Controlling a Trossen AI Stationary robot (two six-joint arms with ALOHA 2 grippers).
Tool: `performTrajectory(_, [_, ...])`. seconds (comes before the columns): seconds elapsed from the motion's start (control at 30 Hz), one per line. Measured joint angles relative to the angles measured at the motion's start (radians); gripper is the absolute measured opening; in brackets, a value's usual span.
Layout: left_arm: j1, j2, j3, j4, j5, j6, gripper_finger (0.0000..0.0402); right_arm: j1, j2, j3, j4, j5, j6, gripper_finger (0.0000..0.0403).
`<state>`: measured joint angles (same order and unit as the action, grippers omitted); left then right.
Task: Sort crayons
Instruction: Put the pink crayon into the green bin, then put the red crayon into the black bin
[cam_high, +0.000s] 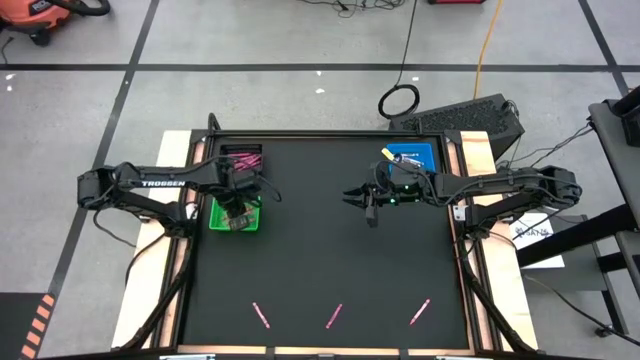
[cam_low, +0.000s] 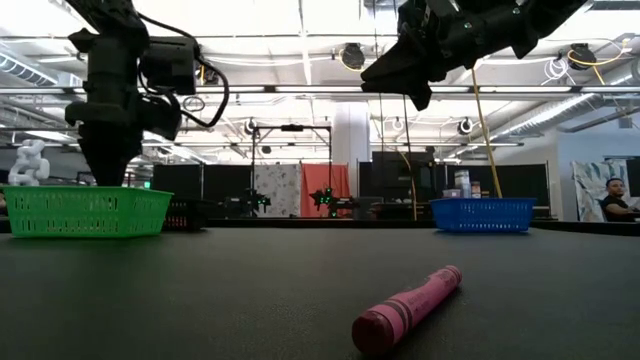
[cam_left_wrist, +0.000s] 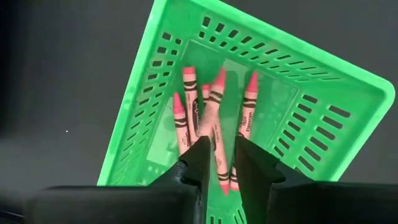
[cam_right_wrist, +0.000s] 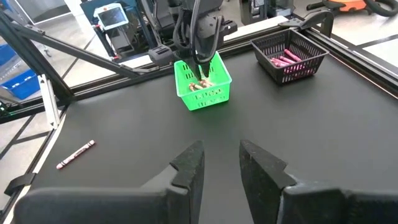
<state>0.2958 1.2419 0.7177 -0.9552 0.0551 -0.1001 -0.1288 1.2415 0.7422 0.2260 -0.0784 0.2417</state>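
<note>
Hovering over the green basket (cam_high: 236, 217) near the table's left edge, left gripper (cam_left_wrist: 221, 163) pointing straight down, fingers a narrow gap apart with a crayon lying in line below them — whether pinched or just let go, impossible to tell. Collecting pink crayons (cam_left_wrist: 211, 118) in that basket, apparently as their sorted home. Waiting mid-table, right gripper (cam_right_wrist: 219, 163) raised, arm stretched in from the right edge, fingers parted on nothing. Lying along the near edge, well apart, three more pink crayons (cam_high: 335, 316). Sitting at the far-left corner, black basket (cam_right_wrist: 289, 55) with magenta sticks; blue basket (cam_high: 410, 158) far right
</note>
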Motion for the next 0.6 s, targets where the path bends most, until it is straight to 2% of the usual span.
performTrajectory(0.2, [0.000, 0.000, 0.004, -0.003, -0.001, -0.008, 0.0076, 0.000, 0.000, 0.000, 0.000, 0.000, -0.004, 0.0089])
performTrajectory(0.37, [-0.012, 0.000, 0.055, 0.004, -0.004, -0.052, 0.0077, 0.000, 0.000, 0.000, 0.046, -0.007, -0.057, 0.0089])
performTrajectory(0.5, [-0.048, 0.000, 0.114, 0.006, -0.004, -0.060, 0.0077, 0.029, 0.002, 0.000, 0.046, -0.104, -0.057, 0.0089])
performTrajectory(0.6, [-0.087, 0.000, 0.149, 0.008, -0.004, -0.104, 0.0077, 0.081, 0.015, 0.000, 0.043, -0.114, -0.115, 0.0089])
